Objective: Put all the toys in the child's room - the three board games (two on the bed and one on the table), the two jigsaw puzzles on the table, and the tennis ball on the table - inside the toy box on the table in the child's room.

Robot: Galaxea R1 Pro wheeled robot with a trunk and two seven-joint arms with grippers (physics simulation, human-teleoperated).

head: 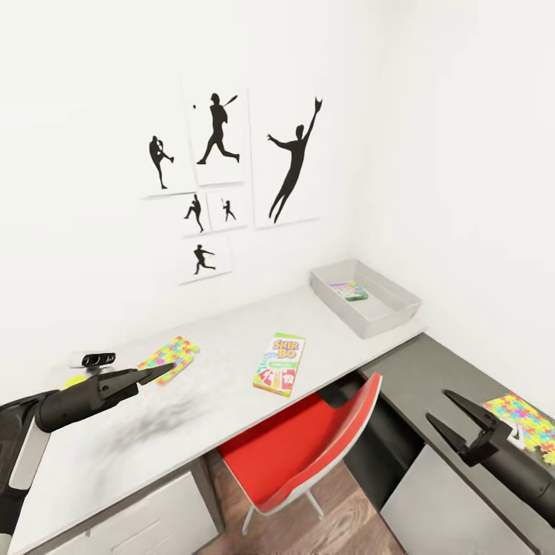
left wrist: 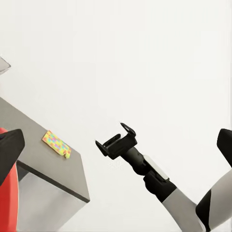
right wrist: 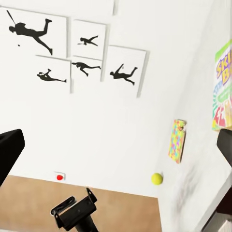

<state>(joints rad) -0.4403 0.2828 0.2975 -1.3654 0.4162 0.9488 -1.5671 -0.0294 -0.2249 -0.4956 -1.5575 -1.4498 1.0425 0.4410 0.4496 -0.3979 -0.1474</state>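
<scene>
A: Head view first. My left pincer hangs over the worktop with its fingers wide apart and nothing between them, tips just beside one jigsaw puzzle.

B: And the right one?

A: My right pincer is spread wide and empty, over the lower dark unit, near the second puzzle lying there. Left wrist view confirms those jaws are apart.

B: Where are the other toys?

A: SKIP-BO box lies flat mid-worktop, beyond the red chair. Tennis ball sits on the worktop close behind my left pincer; the right wrist view shows it near the first puzzle. Toy box stands at the worktop's far corner against the wall, with one flat colourful item already inside; I cannot tell which toy it is.
</scene>
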